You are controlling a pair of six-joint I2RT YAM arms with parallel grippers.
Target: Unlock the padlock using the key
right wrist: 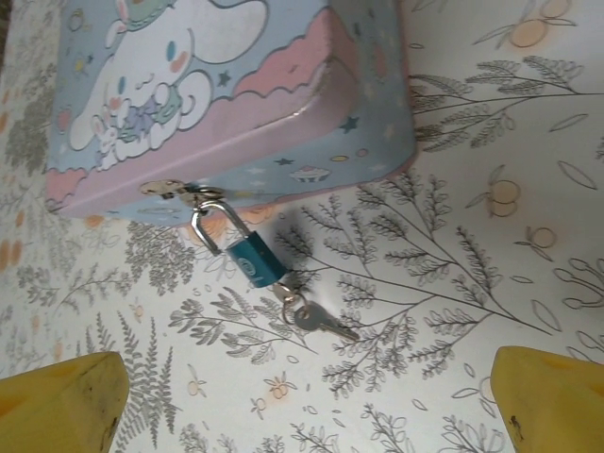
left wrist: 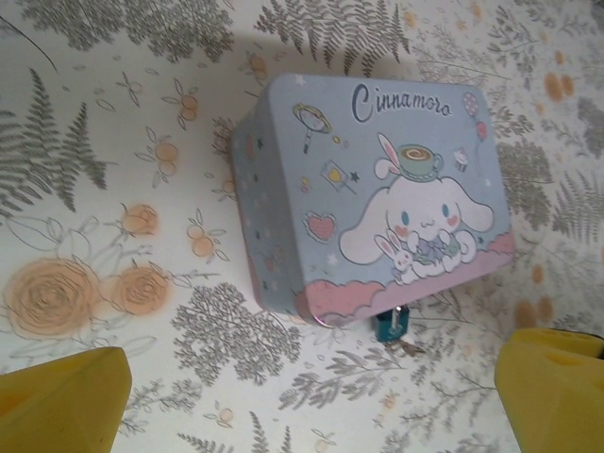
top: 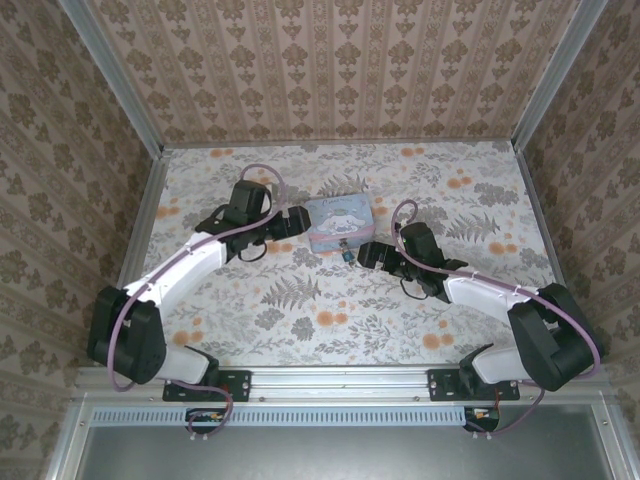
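- The padlock point(right wrist: 250, 260) has a small teal body and a silver shackle. The shackle is hooked through the hasp on the front wall of the tin point(right wrist: 283, 142).
- It lies tilted on the floor point(right wrist: 491, 283), just in front of the tin, with its body pointing away from the tin.
- Only one shackle leg meets the body, so the lock looks open.
- A small ring point(right wrist: 291, 300) sits at the lock's bottom end. The key point(right wrist: 326, 324), thin grey metal, lies flat on the floor just past it. Whether anything sits in the keyhole I cannot tell.
- The tin is pale blue, with a white long-eared cartoon figure on top and pink clouds along its front edge. It stands near the middle of the floor, between the two arms.
- The right gripper point(right wrist: 302, 406) is spread wide, its yellow fingers point(right wrist: 57, 406) at the two lower corners of its wrist view. Padlock and key lie ahead of the gap, and neither finger touches them.
- The left gripper point(left wrist: 307, 396) is spread just as wide and holds nothing. It faces the tin's left side. From above, its tips are just beside the tin, but contact cannot be told.
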